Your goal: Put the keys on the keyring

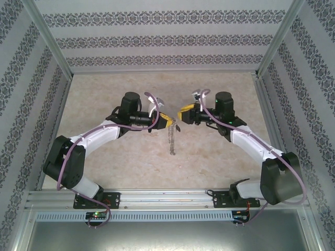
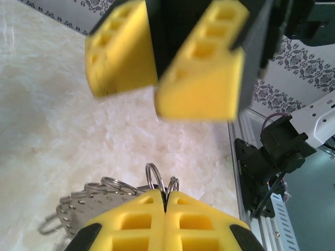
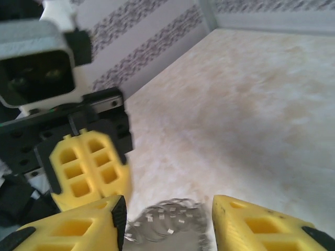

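The keyring [image 1: 171,140] hangs as a thin grey strand of silvery rings and tabs from my left gripper [image 1: 171,124], above the table's middle. In the left wrist view my left gripper [image 2: 166,194] is shut on two small silver rings [image 2: 157,180] of the keyring, and the rest of the bunch [image 2: 78,204] trails to the left. My right gripper [image 1: 180,114] faces it, tip to tip, a little apart. In the right wrist view my right gripper [image 3: 167,205] is open, with the blurred keyring [image 3: 175,222] below the gap and untouched. The keys are out of view.
The marble-patterned table [image 1: 131,157] lies beneath both grippers. Patterned walls [image 1: 157,39] and aluminium frame posts [image 1: 49,39] close in the back and sides. The arm bases stand on a rail [image 1: 167,198] at the near edge.
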